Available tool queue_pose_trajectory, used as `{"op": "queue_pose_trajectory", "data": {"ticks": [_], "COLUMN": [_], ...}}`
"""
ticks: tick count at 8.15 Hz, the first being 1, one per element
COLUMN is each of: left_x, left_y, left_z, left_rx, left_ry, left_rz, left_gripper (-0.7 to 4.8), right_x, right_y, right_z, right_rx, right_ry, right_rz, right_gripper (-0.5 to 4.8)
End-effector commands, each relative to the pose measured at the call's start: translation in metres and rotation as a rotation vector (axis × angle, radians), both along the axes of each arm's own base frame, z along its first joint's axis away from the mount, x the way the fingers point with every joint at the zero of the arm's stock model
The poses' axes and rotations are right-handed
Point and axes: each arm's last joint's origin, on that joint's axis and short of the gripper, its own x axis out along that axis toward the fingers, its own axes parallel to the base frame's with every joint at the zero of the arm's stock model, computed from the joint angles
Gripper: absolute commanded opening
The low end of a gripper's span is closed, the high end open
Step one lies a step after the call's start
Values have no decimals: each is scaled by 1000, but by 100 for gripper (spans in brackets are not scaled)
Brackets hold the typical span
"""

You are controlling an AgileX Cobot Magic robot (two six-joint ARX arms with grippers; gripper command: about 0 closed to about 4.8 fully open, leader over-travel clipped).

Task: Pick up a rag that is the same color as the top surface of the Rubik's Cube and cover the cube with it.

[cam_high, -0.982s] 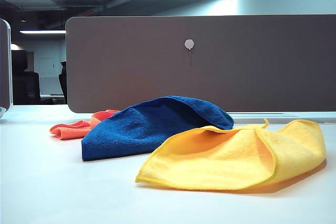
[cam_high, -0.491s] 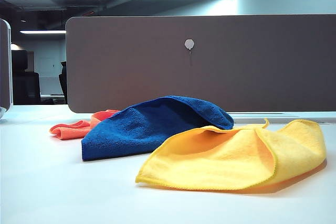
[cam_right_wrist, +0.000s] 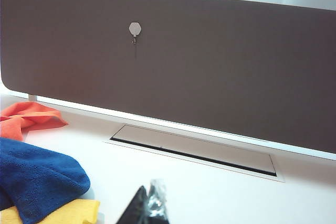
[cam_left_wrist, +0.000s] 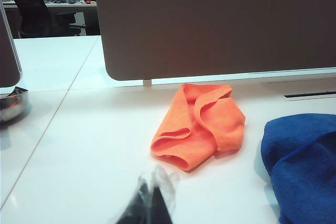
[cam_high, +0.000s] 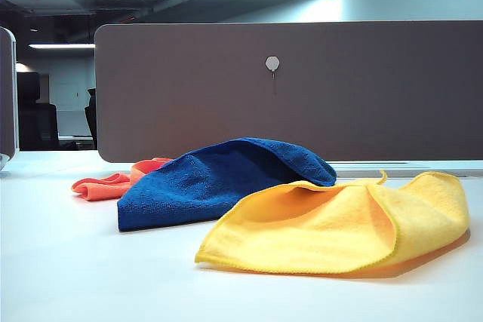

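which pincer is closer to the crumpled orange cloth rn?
Left, as far as the wrist views show. The left pincer sits just short of the crumpled orange microfibre cloth, pointing at it. The right pincer sees that cloth further off, beyond the deep blue fluffy rag.

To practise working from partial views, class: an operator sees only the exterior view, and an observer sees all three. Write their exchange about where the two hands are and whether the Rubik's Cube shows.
Operator: I see three cloths but no arms. What does the left wrist view show?
Observer: The left hand, shut, hovers over bare table short of the orange cloth.
Operator: And the right wrist view?
Observer: The right hand, fingertips seemingly together, is above the table near the edges of the blue rag and the yellow cloth.
Operator: Does either wrist view show the cube?
Observer: No, the Rubik's Cube appears in neither.
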Motion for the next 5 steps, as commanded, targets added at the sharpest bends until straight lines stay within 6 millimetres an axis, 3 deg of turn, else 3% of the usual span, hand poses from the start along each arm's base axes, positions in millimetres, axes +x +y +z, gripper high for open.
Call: {"op": "queue_pose_trajectory", "data": {"ticks": [1,3,5], "left_x": [0,0,0], "left_y": [0,0,0], "left_z": [1,1,1], "left_rx": [-2,-2,-3], "left_ry": [-5,-5,-5], "left_rz": [-6,-6,-7], "left_gripper": [-5,-5,-5], "right_x": [2,2,3], "right_y": [-6,-6,-3], "right_z": [-5,-9,-12], "right_rx": [149,204,165], "right_ry": [55,106,146], "right_rz": [-171,-189,-88], "right_gripper": [-1,-1,-1]}}
